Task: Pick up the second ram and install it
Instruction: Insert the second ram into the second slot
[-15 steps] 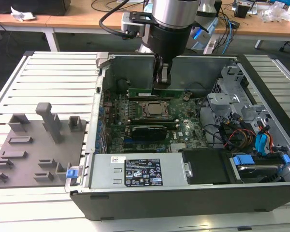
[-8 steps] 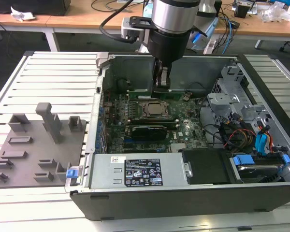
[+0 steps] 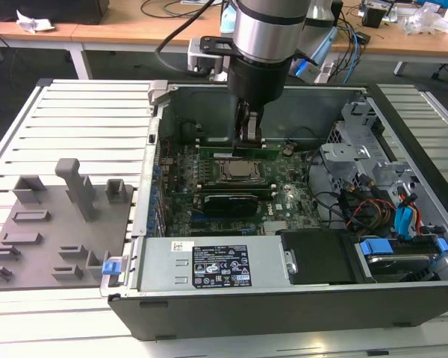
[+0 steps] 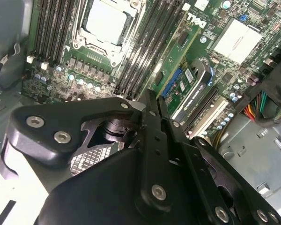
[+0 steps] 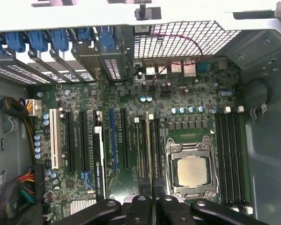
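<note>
Exterior view: the gripper (image 3: 251, 134) pinches the second ram (image 3: 237, 151) edge-up between its jaws, over one motherboard (image 3: 284, 205). First wrist view: ram (image 5: 151, 154) stands among the slots beside one processor socket (image 5: 192, 169), jaws closed on it.

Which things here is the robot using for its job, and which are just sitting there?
For the job:
- ram, gripped edge-on above the slots beside the processor
- gripper, closed on the ram
- motherboard, with the slots

Just sitting there:
- grey tray, outside the case
- graphics card
- drive
- cables
</note>
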`<state>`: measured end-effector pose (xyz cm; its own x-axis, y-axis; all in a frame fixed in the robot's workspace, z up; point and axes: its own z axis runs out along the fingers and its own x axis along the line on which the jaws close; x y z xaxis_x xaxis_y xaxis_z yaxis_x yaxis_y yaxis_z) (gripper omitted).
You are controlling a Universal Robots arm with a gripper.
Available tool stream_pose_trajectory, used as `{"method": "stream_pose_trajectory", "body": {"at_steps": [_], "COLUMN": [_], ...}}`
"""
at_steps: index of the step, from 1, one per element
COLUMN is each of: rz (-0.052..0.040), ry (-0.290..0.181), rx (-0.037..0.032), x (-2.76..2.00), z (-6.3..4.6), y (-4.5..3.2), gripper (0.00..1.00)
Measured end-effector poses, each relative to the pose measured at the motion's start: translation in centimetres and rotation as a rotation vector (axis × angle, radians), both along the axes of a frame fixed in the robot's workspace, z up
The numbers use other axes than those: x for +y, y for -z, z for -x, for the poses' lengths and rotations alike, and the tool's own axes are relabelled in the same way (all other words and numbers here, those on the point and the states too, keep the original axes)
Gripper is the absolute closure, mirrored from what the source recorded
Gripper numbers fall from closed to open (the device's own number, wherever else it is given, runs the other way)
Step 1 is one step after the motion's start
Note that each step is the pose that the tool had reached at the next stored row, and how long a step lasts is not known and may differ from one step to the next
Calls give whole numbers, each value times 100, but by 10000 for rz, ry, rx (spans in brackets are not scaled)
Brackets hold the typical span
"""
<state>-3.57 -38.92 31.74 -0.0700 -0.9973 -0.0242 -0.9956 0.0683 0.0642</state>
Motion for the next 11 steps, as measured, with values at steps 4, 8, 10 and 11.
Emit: {"method": "stream_pose_trajectory", "body": {"at_steps": [4,8,10,11], "rz": [-32,-105,-453,-452], "ry": [0,0,0,0], "rx": [-1,1,-2,0], "x": [0,0,2,7], "z": [2,2,2,0], "y": [38,73,91,105], "gripper": [87,87,87,87]}}
